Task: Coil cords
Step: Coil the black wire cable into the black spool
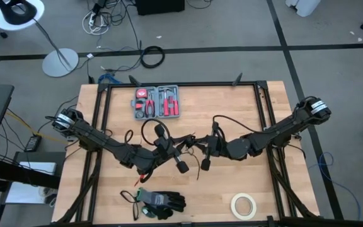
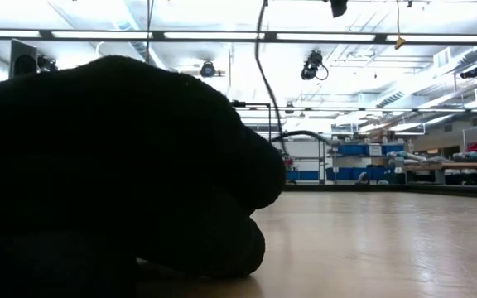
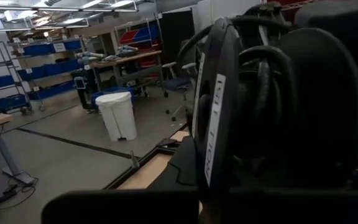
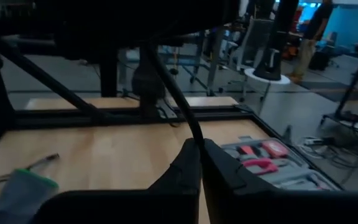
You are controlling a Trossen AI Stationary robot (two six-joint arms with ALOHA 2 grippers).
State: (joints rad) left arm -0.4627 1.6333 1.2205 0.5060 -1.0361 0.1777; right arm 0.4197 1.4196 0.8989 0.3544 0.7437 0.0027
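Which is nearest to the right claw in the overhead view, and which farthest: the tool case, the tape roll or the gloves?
From the right claw, which is shut on the cord at mid-table:
1. Tool case, toward the far edge.
2. Tape roll, near edge on the right; only slightly farther, nearly a tie.
3. Gloves, near edge on the left.

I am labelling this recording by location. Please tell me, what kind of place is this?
Most likely a robotics lab or workshop. The wooden table stands on a wide concrete floor, shelving holds blue storage bins, and a grey tool case lies on the table.
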